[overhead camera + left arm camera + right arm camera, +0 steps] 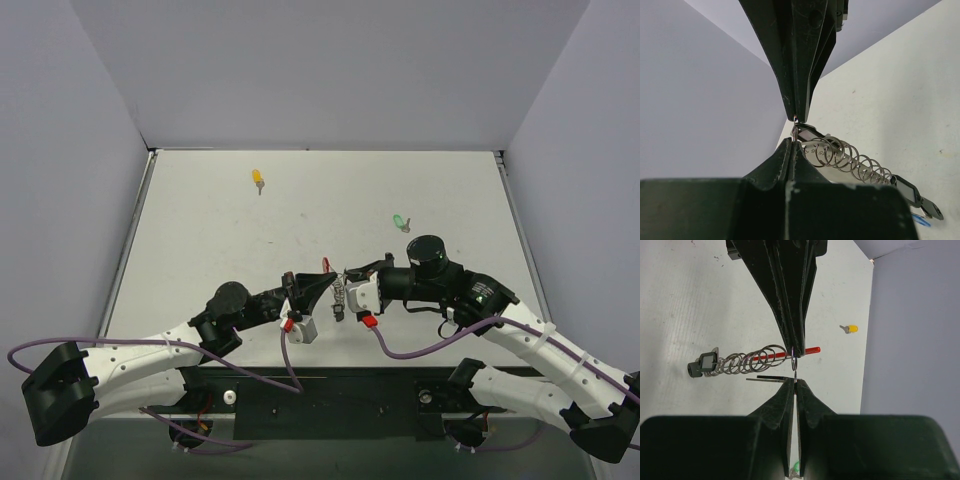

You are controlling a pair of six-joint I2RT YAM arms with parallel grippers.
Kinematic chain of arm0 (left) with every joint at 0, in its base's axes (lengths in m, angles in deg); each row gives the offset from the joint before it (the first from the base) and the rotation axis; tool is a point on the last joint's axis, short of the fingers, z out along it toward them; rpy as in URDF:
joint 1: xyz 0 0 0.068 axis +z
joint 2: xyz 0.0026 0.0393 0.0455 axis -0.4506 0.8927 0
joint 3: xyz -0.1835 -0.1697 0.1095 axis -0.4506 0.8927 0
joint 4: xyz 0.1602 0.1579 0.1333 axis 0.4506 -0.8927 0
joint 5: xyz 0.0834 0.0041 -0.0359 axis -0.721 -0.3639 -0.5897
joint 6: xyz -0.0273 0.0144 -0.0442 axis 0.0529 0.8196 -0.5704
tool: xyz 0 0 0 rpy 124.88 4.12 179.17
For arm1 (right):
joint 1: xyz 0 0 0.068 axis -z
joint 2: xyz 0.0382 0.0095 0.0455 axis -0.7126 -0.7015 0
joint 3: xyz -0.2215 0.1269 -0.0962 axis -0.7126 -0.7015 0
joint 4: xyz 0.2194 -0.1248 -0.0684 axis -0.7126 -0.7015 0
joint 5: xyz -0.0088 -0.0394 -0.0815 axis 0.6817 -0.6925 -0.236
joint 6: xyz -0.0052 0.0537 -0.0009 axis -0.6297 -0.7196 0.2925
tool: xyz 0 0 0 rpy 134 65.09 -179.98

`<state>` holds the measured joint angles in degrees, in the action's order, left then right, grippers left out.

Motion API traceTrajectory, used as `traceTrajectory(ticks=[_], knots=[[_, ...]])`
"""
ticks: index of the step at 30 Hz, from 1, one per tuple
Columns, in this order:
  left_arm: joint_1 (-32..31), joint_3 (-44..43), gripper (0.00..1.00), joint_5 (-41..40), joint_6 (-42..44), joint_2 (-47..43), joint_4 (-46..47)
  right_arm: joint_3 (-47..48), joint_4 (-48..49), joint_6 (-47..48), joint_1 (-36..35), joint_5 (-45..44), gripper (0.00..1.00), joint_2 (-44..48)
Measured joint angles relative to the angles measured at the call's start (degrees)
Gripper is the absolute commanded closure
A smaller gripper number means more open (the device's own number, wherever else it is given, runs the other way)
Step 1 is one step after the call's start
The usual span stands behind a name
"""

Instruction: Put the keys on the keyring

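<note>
On my left wrist feed, the left gripper (793, 130) has its jaws pressed together. They nip a thin wire loop at one end of the keyring (840, 157). The rest of the coil of rings trails away from the fingertips to the black key (912, 192) at the far end.

The right gripper (796, 367) is likewise closed to a hairline and pinches a wire loop right at its tips. The rings and the black key are strung out to one side of the jaws, and the red tag seen edge-on passes behind the tips and sticks out on the other side too.

From above, the keyring is stretched between the two grippers, over the near half of the table (200, 230). The yellow key (258, 180) lies far back. The green key (402, 221) lies nearer, beyond the right gripper. Both are well apart from the jaws.
</note>
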<state>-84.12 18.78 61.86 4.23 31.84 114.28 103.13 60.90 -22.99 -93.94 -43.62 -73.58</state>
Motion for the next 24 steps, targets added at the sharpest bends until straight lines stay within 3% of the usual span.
traceTrajectory(ticks=[24], knots=[[0.0, 0.0, 1.0, -0.1, -0.9, 0.1, 0.4, 0.0, 0.2, 0.2, -0.1, 0.0, 1.0, 0.0]])
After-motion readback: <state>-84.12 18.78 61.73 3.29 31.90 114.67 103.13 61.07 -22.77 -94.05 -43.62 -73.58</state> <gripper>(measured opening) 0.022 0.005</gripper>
